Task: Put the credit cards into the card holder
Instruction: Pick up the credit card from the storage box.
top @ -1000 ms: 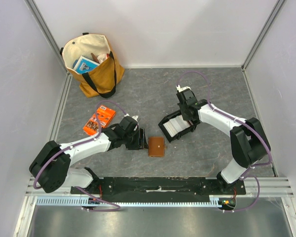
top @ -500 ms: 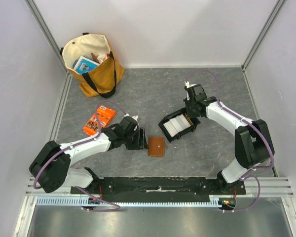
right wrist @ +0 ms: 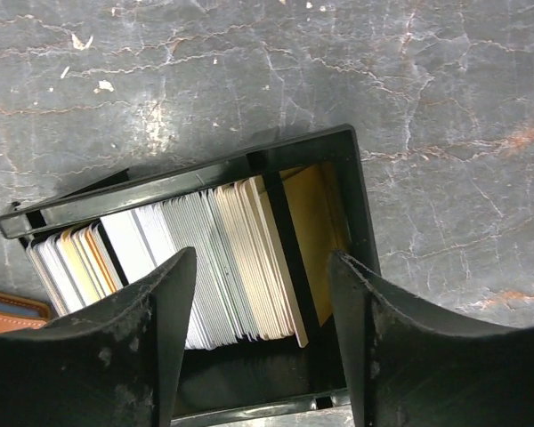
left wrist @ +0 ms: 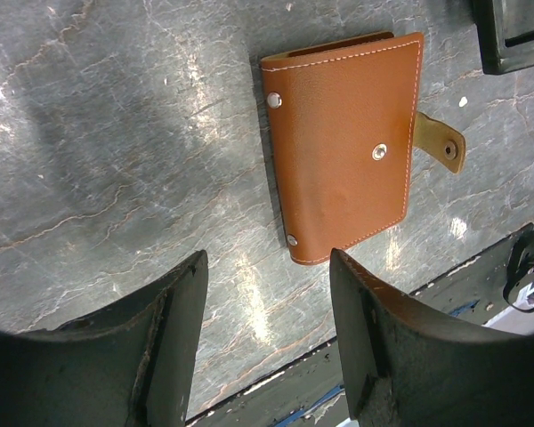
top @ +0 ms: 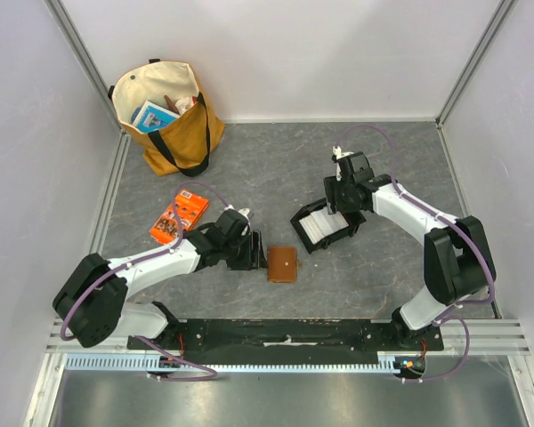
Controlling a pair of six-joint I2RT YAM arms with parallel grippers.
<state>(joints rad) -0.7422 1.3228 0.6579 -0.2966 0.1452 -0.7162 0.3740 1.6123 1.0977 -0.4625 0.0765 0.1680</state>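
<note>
Grey veined tabletop (top: 249,169), white walls (top: 294,53); left claw (left wrist: 267,271) spread beside card holder (left wrist: 343,147), right claw (right wrist: 262,267) spread above tray (right wrist: 360,222).

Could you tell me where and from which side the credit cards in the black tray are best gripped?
Probably from above, by their exposed top edges: the credit cards stand on edge, packed in a row in the black tray, whose walls block the sides. Pinching across the flat faces at one end of the row looks easiest.
</note>
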